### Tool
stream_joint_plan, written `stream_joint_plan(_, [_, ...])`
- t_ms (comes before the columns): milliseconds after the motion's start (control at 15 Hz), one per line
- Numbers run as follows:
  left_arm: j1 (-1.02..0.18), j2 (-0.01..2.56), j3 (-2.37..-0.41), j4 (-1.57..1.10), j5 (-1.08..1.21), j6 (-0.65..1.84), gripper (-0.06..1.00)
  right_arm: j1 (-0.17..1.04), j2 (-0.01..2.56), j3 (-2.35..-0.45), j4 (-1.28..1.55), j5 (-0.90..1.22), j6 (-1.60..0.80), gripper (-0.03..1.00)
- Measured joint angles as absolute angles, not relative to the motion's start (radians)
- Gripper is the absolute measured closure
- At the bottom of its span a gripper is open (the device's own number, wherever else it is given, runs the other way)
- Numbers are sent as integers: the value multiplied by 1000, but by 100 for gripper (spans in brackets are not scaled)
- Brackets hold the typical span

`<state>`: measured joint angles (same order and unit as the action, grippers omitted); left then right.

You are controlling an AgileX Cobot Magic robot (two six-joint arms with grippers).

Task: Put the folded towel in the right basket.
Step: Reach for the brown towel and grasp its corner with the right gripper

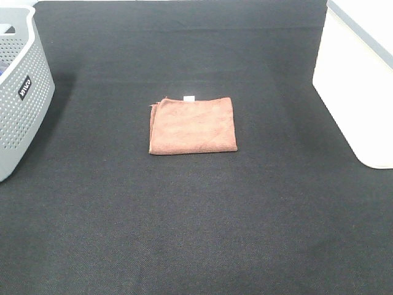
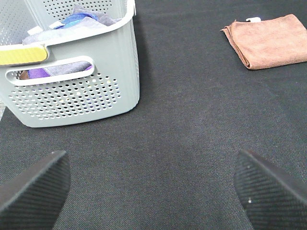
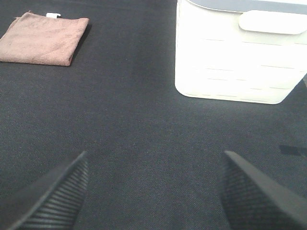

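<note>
A folded brown towel (image 1: 193, 125) lies flat in the middle of the black table, with a small white tag at its far edge. It also shows in the left wrist view (image 2: 268, 40) and in the right wrist view (image 3: 43, 39). The white right basket (image 1: 359, 86) stands at the right edge; the right wrist view shows its wall (image 3: 235, 57). My left gripper (image 2: 153, 191) is open and empty, well short of the towel. My right gripper (image 3: 153, 191) is open and empty, with the towel and the basket both ahead of it. Neither arm shows in the high view.
A grey perforated basket (image 1: 21, 92) stands at the left edge; in the left wrist view (image 2: 76, 91) it holds several blue and purple cloths. The black cloth table top (image 1: 196, 233) spreads all around the towel.
</note>
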<state>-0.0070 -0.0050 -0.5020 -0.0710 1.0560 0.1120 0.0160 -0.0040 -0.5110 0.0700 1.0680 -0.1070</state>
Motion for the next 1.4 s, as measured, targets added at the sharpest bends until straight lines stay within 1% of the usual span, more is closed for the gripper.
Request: stream_joint_plan(1400, [-7, -5, -502, -71, 1056, 112, 6, 16, -4, -511, 70, 1068, -107, 25])
